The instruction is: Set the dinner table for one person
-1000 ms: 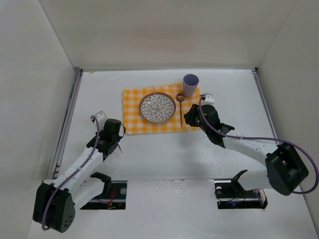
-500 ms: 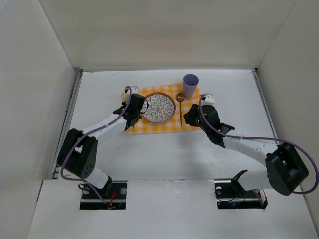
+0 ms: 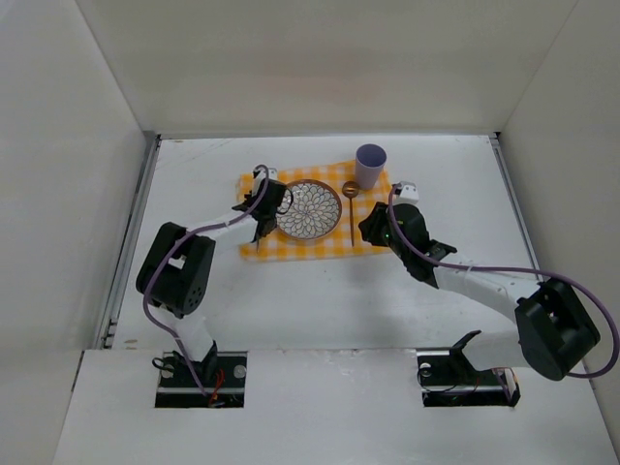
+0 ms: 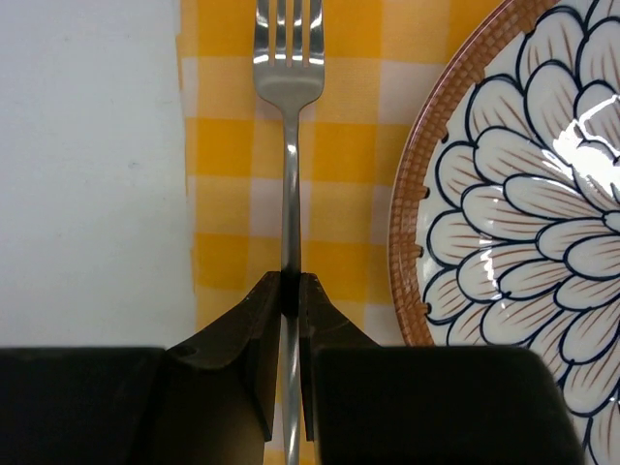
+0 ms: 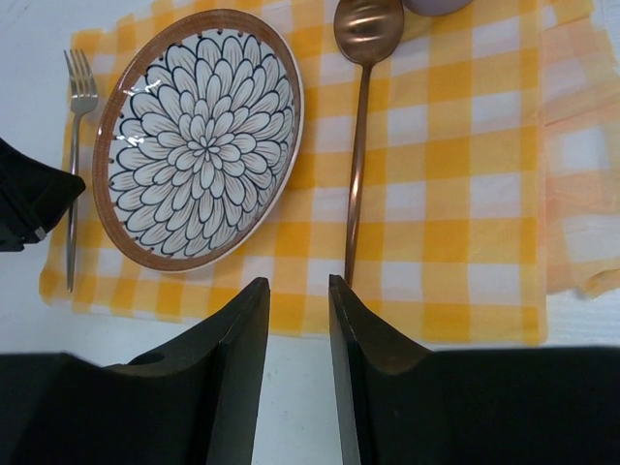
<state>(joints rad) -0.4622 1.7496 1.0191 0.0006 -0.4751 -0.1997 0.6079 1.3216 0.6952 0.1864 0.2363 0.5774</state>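
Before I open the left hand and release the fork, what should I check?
1. Grip: left hand shut on the fork handle: ok.
2. Fork left of the plate, clear of its rim: ok.
3. Fork over the checked cloth, not the bare dinner table: ok.
4. Fork lying flat on the cloth: cannot tell.
5. Other arm: right hand open, holding nothing: ok.
6. Setting: spoon right of the plate, cup upright beyond it: ok.

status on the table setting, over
Left jaws shut on silver metal fork, over yellow-and-white checked cloth, left of round flower-patterned plate. Right jaws open, empty, near copper spoon. White matte dinner table: nothing in the way.
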